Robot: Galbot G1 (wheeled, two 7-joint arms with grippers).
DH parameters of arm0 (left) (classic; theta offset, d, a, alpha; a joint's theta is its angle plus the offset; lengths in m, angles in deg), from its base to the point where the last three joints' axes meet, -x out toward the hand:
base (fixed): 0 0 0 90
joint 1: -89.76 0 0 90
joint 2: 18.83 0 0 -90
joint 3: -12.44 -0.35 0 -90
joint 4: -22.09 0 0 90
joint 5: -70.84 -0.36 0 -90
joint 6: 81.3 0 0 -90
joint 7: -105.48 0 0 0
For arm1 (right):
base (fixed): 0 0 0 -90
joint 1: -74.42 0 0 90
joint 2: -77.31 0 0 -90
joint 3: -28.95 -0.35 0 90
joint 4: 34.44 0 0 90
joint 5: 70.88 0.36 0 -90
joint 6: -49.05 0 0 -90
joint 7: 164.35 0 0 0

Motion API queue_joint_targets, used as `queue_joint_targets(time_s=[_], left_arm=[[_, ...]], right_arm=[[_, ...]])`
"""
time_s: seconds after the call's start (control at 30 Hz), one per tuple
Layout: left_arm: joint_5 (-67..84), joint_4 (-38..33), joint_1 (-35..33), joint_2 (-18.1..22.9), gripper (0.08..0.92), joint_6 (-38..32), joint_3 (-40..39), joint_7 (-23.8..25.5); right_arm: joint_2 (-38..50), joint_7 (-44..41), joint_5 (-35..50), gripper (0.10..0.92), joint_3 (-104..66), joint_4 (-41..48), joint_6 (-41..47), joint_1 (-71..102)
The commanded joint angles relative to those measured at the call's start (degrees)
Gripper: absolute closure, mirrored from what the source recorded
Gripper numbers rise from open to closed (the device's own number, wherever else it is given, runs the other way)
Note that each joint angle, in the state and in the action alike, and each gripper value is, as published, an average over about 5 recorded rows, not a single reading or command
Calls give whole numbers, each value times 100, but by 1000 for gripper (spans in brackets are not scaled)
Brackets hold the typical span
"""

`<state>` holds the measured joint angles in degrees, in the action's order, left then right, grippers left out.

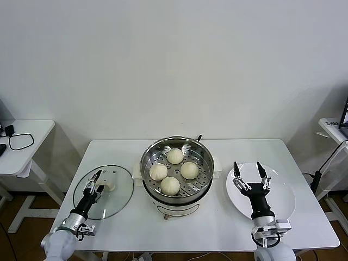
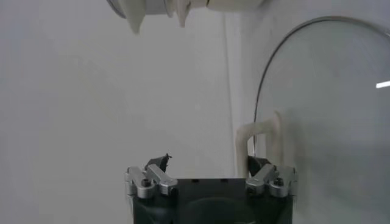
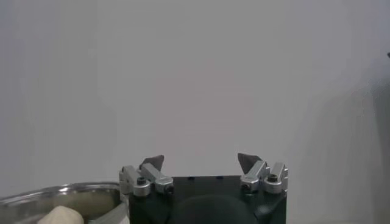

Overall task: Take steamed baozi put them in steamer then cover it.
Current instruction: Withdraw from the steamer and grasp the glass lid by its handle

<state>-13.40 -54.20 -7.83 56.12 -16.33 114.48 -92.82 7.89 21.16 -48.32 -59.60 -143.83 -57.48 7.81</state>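
On the left of the white table (image 1: 217, 228), a round glass cover (image 1: 103, 191), lying flat, white handle (image 1: 110, 186) on top. Left gripper (image 1: 93, 183) low over the cover, right by that handle. In the left wrist view, fingers (image 2: 159, 162) spread wide apart, one beside the handle (image 2: 261, 137), gripping nothing.

In the middle, the shiny steamer (image 1: 176, 166) on its white base, top open. Inside, on the holed tray, four steamed baozi: one at the back (image 1: 174, 156), one on the left (image 1: 158, 172), one on the right (image 1: 189, 170), one at the front (image 1: 170, 185). All close together, none left outside.

On the right, a big white plate (image 1: 283, 198). Right gripper (image 1: 251, 175) above the plate, fingers wide open, holding nothing. Well apart from the steamer.
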Motion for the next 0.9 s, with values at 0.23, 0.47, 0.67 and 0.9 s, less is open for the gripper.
queue_joint_targets(time_s=[0.23,0.47,0.67,0.9], left_arm=[[-114,461,275,-10,440,86,-98,-50],[-161,432,275,22,638,72,-108,-61],[-90,-50,138,95,794,108,-22,-94],[108,-1239,-320,175,815,353,263,-17]], right_arm=[[-48,-9,-64,203,36,40,-48,27],[-56,-5,-69,203,19,71,-83,38],[-80,-8,-85,203,26,107,-103,20],[-95,-14,-112,203,50,163,-141,-9]])
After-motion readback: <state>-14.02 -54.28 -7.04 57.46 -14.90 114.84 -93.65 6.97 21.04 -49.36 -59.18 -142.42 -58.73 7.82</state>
